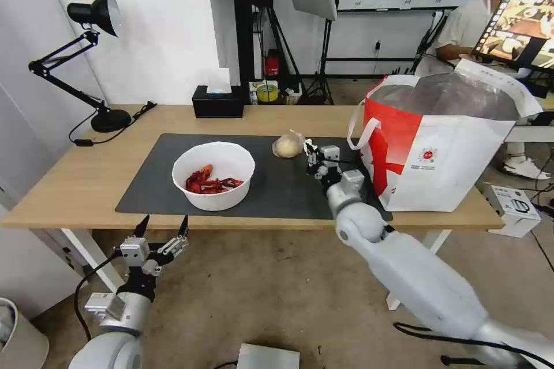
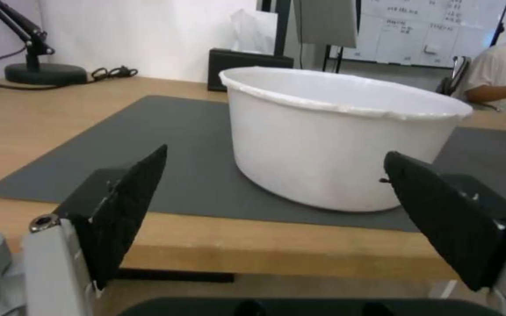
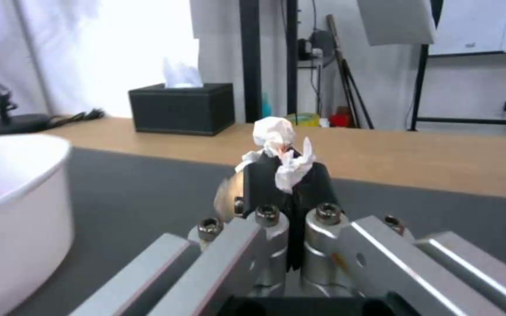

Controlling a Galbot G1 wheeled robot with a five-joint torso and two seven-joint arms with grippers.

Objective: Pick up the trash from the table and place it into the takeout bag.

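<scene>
The right gripper pinched the crumpled white tissue above the dark mat, the white-and-red foil-lined takeout bag at its three o'clock. The white round bowl of red crayfish shells and small clear bag with a beige lump remained on the light-wood table (most work seemingly left). The left gripper hung spread at the bowl's seven o'clock.

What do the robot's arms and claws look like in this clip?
Both arms have smooth light-grey rounded shells with silver metal wrist blocks. The left claw has two pointed black fingers with flat textured pads on silver brackets, and a black cable loops beside that arm. The right claw has black fingers on silver links fastened by hex bolts; a black cable trails under its forearm.
</scene>
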